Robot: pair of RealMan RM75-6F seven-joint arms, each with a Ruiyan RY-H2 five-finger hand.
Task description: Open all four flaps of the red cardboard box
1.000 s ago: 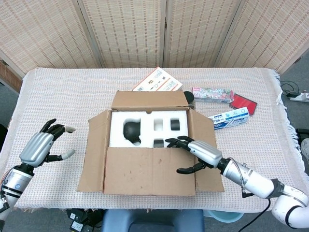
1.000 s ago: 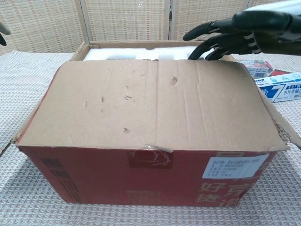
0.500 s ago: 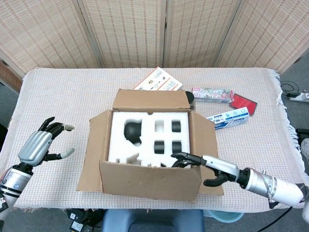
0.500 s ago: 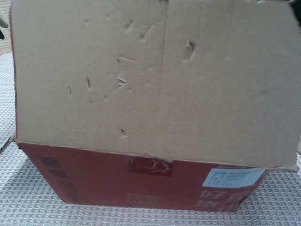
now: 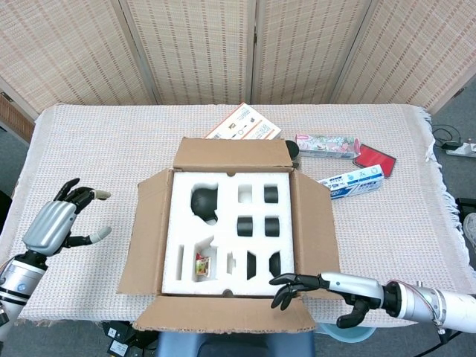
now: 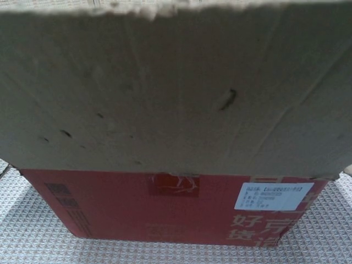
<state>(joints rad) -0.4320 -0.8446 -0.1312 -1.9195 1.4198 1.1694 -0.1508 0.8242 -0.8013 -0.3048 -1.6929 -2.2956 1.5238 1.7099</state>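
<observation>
The red cardboard box (image 6: 159, 206) stands mid-table with its brown flaps spread. In the head view the back flap (image 5: 230, 152), left flap (image 5: 145, 230) and right flap (image 5: 316, 223) lean outward, and the front flap (image 5: 223, 323) hangs out over the table's near edge. A white foam insert (image 5: 227, 234) with dark items in its cut-outs is exposed. My right hand (image 5: 316, 286) lies at the box's front right corner, fingers spread, fingertips at the front flap's hinge. My left hand (image 5: 59, 223) hovers open left of the box. In the chest view the front flap (image 6: 176, 88) hides both hands.
Behind the box lie a leaflet (image 5: 242, 125), a patterned carton (image 5: 326, 143), a red packet (image 5: 373, 159) and a blue-and-white toothpaste box (image 5: 355, 181). A dark round object (image 5: 293, 151) peeks out beside the back flap. A folding screen stands behind the table.
The front flap has swung from covering the box's near half out toward me, uncovering the whole foam insert. My right hand drew back to the front right corner. The left hand barely moved.
</observation>
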